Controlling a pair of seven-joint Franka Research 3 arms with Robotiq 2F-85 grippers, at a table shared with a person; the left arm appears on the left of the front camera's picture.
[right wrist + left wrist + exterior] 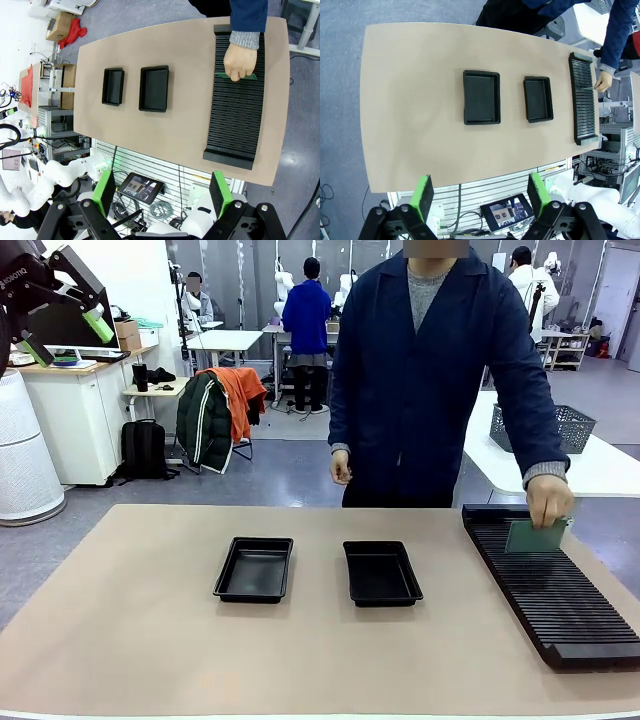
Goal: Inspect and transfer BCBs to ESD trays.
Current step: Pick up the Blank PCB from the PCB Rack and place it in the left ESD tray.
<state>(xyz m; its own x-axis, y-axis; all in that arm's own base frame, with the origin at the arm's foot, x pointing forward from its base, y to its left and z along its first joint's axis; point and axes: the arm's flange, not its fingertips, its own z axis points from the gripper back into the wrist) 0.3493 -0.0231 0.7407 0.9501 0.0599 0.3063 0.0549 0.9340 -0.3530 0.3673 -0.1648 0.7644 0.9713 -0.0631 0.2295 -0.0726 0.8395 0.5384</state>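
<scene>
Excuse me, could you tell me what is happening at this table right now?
The person's hand holds a pale green BCB upright at the black slotted rack, near its far end. The left ESD tray and right ESD tray sit empty mid-table. The left gripper and right gripper hang high above, jaws open, holding nothing.

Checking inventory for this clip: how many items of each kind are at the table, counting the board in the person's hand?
ESD trays: 2
BCB: 1
slotted rack: 1
Total: 4
</scene>
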